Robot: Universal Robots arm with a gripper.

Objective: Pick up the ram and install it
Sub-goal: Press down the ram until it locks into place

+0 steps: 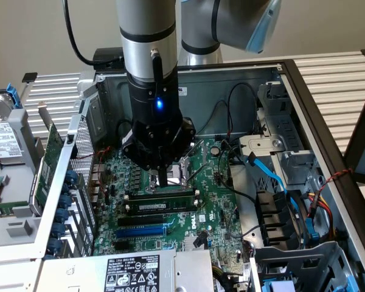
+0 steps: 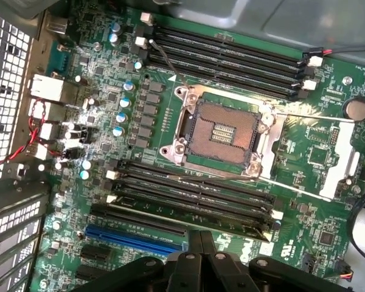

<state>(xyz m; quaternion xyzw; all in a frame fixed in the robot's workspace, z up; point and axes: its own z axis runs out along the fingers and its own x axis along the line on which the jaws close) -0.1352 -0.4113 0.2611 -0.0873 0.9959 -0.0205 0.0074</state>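
In the slot (image 1: 161,196), the ram (image 1: 164,206)

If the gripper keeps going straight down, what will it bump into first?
Probably the ram, which sits in a black memory slot on the motherboard right below the gripper. Depth is hard to judge.

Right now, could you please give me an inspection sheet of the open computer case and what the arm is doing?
Surface: green motherboard inside the open case, bare CPU socket.
Job's things: ram lying along the black memory slots, white label up; whether it is fully seated cannot be told.
Clutter: blue slot beside the memory slots; green expansion card outside the case, at the exterior view's left.
Grippers: pincer directly above the ram.
Cables: blue cable, black cables, red wire.
Surroundings: slatted table.
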